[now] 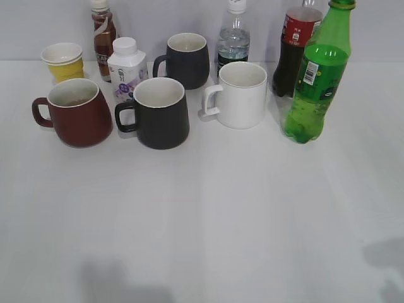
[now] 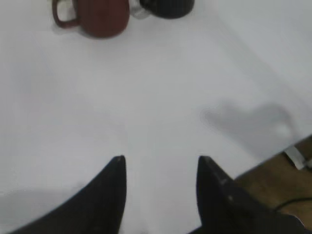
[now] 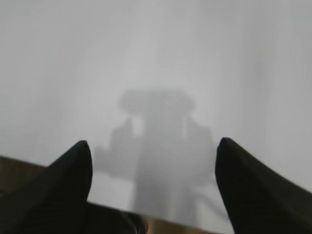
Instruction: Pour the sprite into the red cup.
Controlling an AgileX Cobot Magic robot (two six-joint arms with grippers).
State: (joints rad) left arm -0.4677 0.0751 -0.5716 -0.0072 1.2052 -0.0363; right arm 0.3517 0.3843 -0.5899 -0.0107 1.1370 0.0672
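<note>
The sprite (image 1: 317, 76), a tall green bottle with a green cap, stands upright at the back right of the white table. The red cup (image 1: 79, 113), a squat dark-red mug with a white inside, stands at the left with its handle to the left; it also shows at the top of the left wrist view (image 2: 100, 17). My left gripper (image 2: 161, 163) is open and empty above bare table, well short of the red cup. My right gripper (image 3: 153, 146) is open and empty above bare table near the front edge. Neither gripper shows in the exterior view.
Two black mugs (image 1: 161, 113) (image 1: 187, 60), a white mug (image 1: 240, 95), a yellow paper cup (image 1: 63, 61), a small white bottle (image 1: 126, 68), a brown bottle (image 1: 103, 35), a clear bottle (image 1: 234, 38) and a dark cola bottle (image 1: 292, 47) crowd the back. The table edge (image 2: 273, 161) is near.
</note>
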